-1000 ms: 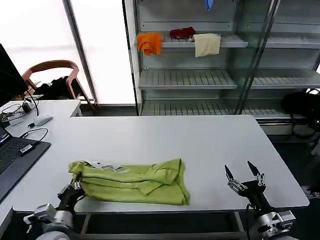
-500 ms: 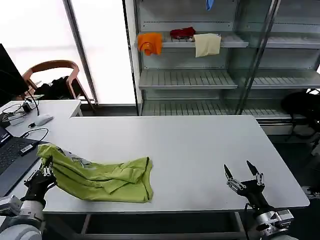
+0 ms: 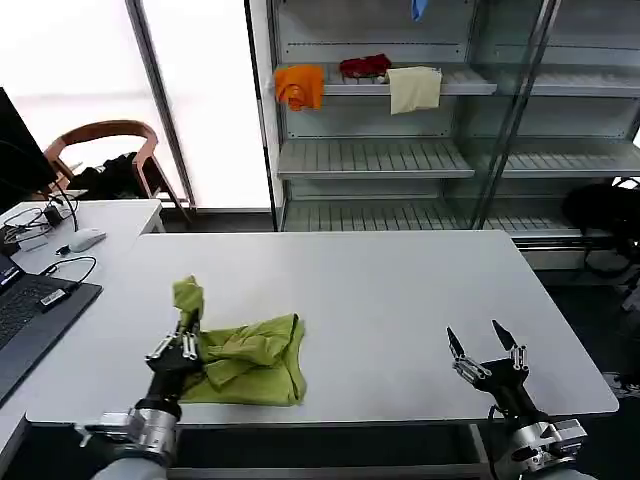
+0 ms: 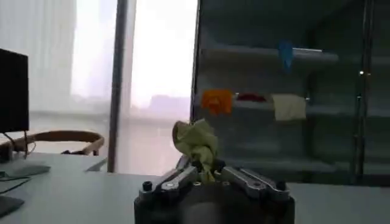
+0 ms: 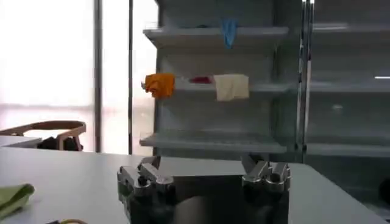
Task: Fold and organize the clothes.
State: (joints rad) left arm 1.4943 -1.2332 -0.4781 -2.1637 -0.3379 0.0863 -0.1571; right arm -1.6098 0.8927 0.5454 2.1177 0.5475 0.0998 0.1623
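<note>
The T-shirt (image 3: 250, 358) is lying bunched at the lower left of the table (image 3: 400, 290), one corner sticking up. The left gripper (image 3: 184, 330) is pinching that corner. The right gripper (image 3: 486, 350) is hovering spread apart at lower right.

Strong daylight from window (image 3: 200, 90) at rear left, blown out white. White table (image 3: 400, 290) evenly lit, shadows faint. Glass cabinet door (image 3: 520, 110) shows reflections. Both wrist views hazy, dim, backlit; shelves (image 5: 213, 88) behind soft.
</note>
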